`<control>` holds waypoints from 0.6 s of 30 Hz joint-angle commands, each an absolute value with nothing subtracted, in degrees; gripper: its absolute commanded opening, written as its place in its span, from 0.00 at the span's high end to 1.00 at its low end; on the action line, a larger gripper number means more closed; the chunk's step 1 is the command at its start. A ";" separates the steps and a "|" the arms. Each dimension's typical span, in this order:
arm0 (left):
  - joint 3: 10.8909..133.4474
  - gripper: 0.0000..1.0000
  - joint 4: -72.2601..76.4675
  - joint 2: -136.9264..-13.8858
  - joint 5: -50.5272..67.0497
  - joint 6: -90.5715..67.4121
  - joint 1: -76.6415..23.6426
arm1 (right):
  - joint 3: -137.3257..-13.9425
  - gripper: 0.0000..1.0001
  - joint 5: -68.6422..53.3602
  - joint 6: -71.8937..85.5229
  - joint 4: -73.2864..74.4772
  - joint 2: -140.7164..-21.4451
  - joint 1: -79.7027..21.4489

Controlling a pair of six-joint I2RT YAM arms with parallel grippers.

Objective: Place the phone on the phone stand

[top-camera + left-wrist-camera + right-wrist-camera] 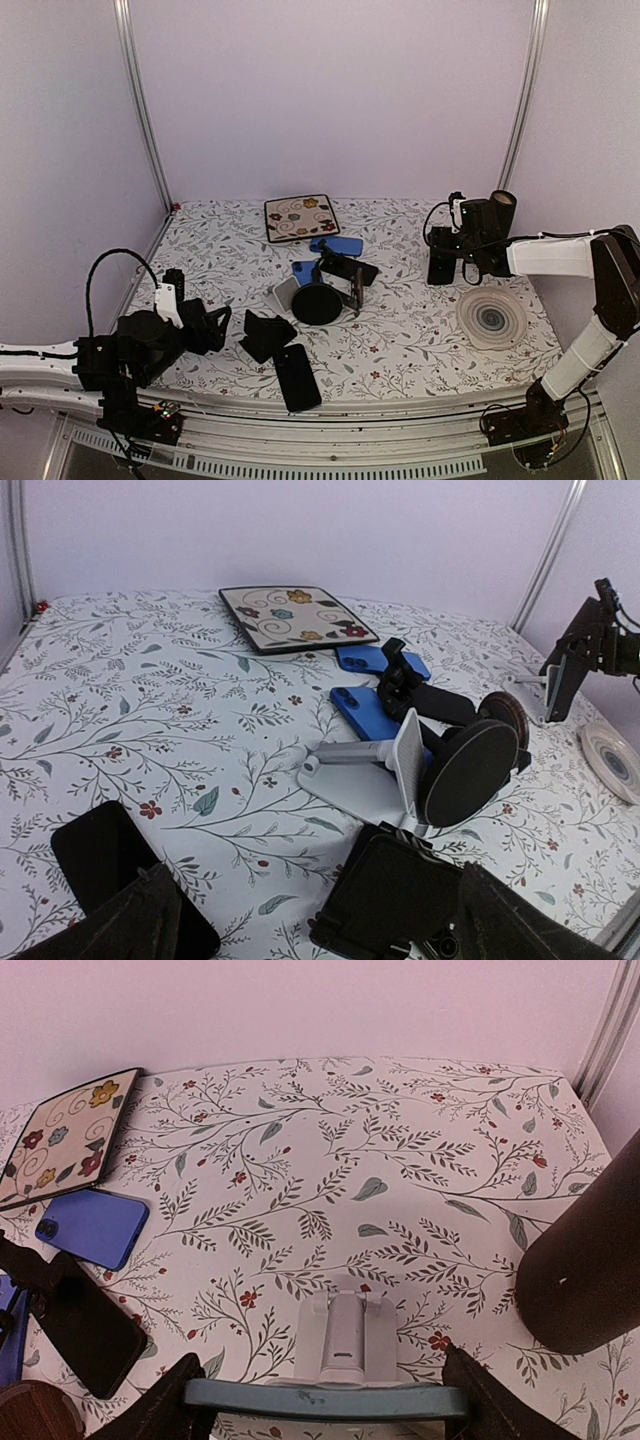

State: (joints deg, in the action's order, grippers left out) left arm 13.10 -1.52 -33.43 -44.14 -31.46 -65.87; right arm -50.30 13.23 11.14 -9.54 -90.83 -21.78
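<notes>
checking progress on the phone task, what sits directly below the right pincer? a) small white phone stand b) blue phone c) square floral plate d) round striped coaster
a: in the right wrist view the small white phone stand sits just beneath the right pincer, which grips a flat grey-edged phone.

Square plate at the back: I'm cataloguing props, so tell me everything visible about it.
The square plate has a cream face with brown swirls and red, blue and yellow flowers inside a dark rim; it looks ceramic. It lies flat on the floral tablecloth near the back wall, nothing on it. A blue phone lies just before it, seemingly apart.
</notes>
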 commanded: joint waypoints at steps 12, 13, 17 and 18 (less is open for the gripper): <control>13.04 0.03 -0.57 -34.06 -44.04 -30.52 -65.05 | -50.77 0.38 14.16 11.49 -10.07 -91.00 -21.58; 13.06 0.03 -0.53 -34.10 -43.97 -30.56 -65.11 | -50.73 0.36 14.08 11.44 -9.98 -90.90 -21.60; 13.15 0.03 -0.53 -34.28 -43.86 -30.58 -65.02 | -51.05 0.31 13.97 11.43 -9.52 -90.63 -21.60; 13.10 0.03 -0.53 -34.35 -43.86 -30.54 -65.00 | -51.06 0.29 14.00 11.43 -9.45 -90.53 -21.58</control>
